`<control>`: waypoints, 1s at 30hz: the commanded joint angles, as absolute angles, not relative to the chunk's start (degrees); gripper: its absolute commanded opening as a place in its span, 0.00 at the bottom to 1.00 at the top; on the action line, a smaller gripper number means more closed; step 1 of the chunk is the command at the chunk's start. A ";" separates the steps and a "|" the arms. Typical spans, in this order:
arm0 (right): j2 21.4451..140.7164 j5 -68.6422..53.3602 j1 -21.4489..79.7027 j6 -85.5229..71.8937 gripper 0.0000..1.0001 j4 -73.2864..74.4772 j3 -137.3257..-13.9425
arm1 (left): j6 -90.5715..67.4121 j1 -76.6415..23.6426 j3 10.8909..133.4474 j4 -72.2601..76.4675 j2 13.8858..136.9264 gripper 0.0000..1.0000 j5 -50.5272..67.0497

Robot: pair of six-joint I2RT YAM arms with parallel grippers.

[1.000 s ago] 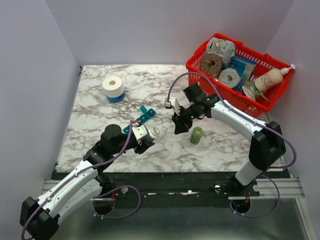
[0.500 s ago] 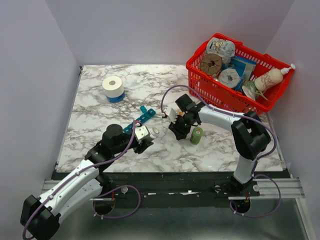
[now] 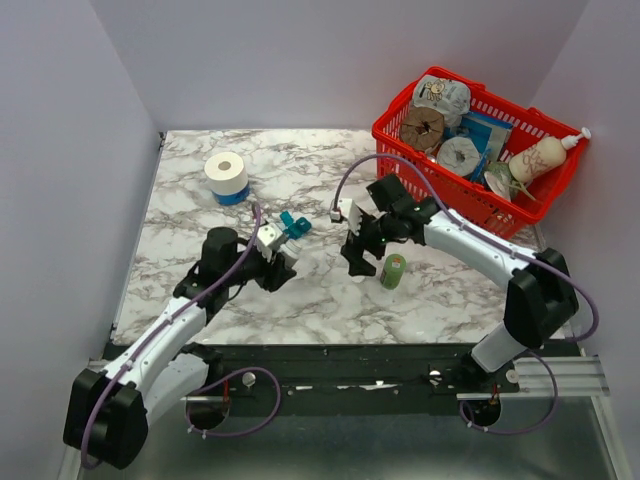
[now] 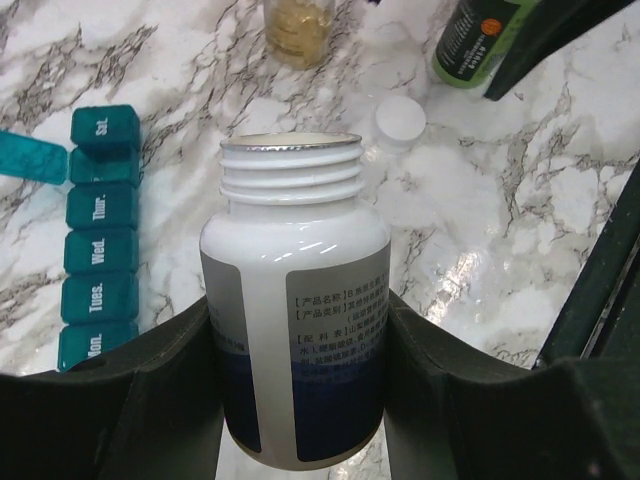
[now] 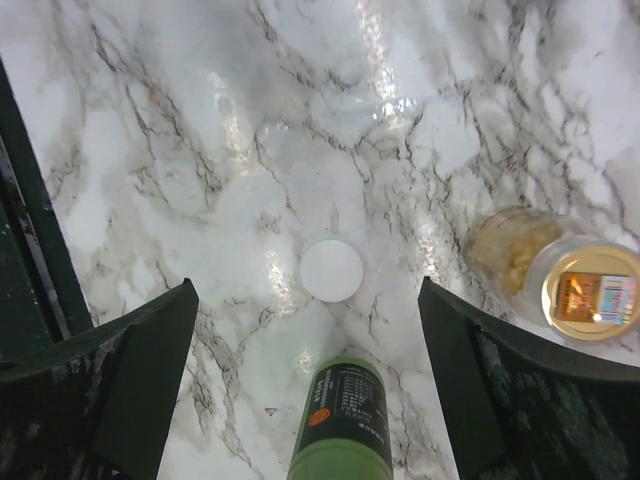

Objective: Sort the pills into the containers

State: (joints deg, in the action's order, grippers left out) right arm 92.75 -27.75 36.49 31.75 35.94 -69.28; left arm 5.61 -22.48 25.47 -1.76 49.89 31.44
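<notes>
My left gripper (image 4: 297, 310) is shut on an uncapped white pill bottle (image 4: 295, 250), held upright just right of the teal containers strip (image 4: 100, 250). The strip's day lids are closed, except one next to its far end that stands open (image 4: 30, 160). The bottle's white cap (image 5: 332, 269) lies flat on the marble. My right gripper (image 5: 308, 290) hangs open above that cap with nothing in it. From above, the left gripper (image 3: 278, 266) sits beside the containers (image 3: 293, 224) and the right gripper (image 3: 358, 255) is to its right. No loose pills show.
A green bottle (image 3: 393, 271) stands by the right gripper. A clear jar with yellowish contents and a gold lid (image 5: 560, 280) lies near it. A red basket (image 3: 470, 190) of items sits at the back right, and a white tape roll (image 3: 226, 174) at the back left.
The right gripper has opened wide, left the white cap on the table and risen. The left arm has carried the bottle back left, toward the teal strip.
</notes>
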 commanded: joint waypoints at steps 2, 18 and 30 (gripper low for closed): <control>86.93 -32.69 33.40 33.13 1.00 37.27 -71.72 | -3.50 -21.78 36.64 -8.95 55.02 0.00 41.48; 84.82 -34.63 31.11 32.17 1.00 35.60 -70.14 | 0.28 -18.06 34.47 -3.72 57.12 0.00 36.28; 83.94 -34.63 29.97 31.46 1.00 34.37 -68.91 | 7.12 -18.38 43.07 -13.01 65.65 0.00 34.35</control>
State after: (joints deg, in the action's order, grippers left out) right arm 85.32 -33.15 30.61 31.94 35.62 -70.04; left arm 4.56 -19.18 43.44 -13.82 66.89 33.71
